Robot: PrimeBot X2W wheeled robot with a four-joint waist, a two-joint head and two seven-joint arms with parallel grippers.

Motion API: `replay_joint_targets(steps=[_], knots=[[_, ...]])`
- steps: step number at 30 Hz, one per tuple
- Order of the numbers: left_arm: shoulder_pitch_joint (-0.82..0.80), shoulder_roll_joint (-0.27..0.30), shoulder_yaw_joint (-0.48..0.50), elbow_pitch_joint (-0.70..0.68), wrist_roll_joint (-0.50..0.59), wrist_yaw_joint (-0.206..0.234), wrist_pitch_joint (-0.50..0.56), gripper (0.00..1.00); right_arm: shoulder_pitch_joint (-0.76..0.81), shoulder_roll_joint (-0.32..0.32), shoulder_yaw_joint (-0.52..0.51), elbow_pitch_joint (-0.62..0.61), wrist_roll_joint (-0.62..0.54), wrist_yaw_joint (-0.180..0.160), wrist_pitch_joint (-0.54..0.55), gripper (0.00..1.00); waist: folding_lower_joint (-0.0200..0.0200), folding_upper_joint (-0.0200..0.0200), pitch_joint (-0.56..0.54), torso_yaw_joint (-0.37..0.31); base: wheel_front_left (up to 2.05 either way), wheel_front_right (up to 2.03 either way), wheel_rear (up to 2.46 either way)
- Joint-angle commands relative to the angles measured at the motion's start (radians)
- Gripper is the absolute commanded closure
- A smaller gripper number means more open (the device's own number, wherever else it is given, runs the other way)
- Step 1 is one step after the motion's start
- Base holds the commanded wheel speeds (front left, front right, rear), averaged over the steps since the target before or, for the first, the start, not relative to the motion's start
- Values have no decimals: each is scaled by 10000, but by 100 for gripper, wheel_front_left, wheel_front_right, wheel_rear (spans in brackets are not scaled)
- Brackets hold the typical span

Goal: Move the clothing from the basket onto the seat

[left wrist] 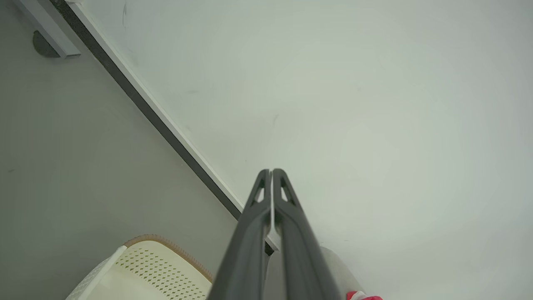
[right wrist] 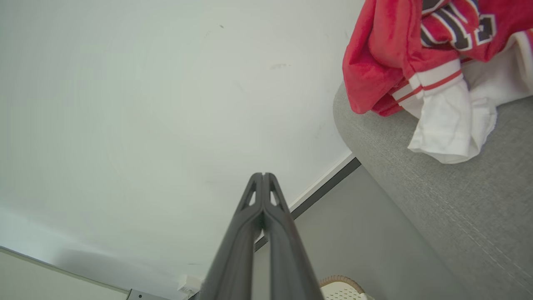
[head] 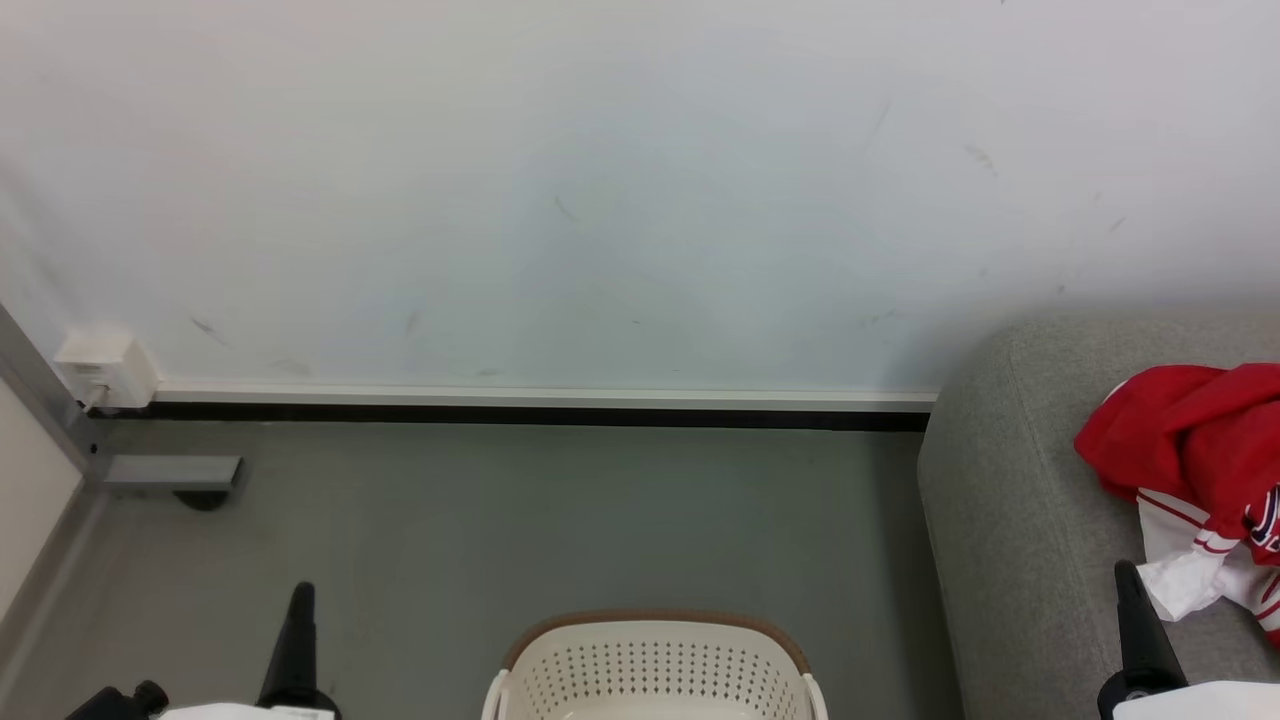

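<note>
One large light grey sofa, the seat (head: 1010,520), fills the head view at four o'clock. The cream perforated laundry basket (head: 655,618) sits on the floor at six o'clock, its inside mostly cut off by the frame. The clothing (head: 1190,440) lies heaped on the seat cushion at three o'clock, a red jersey with white striped trim. It looks light, limp and loose, so it should bunch and trail when lifted. A pinch on a thick fold or the ribbed cuff would likely hold best.

The left gripper (left wrist: 271,171), at seven o'clock in the head view, and the right gripper (right wrist: 263,175), at five o'clock, both have fingers pressed together, holding nothing.

Dark, white-edged block lettering (right wrist: 458,29) crosses the jersey, too crumpled to read. A dark blue emblem (head: 1265,515) is equally unreadable.
</note>
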Motion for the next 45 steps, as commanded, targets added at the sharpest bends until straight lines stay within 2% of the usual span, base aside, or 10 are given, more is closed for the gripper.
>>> replay_joint_targets(steps=[1,45], knots=[[-237,56,66,-157,-246,22,72,100,-299,-55,-63,-130,207,-10,38,100,0,0,4,-4,0,0,0],[-586,30,145,-454,-4326,102,1180,100,-581,95,-626,-155,3882,-18,1105,100,0,0,196,-297,0,0,0]])
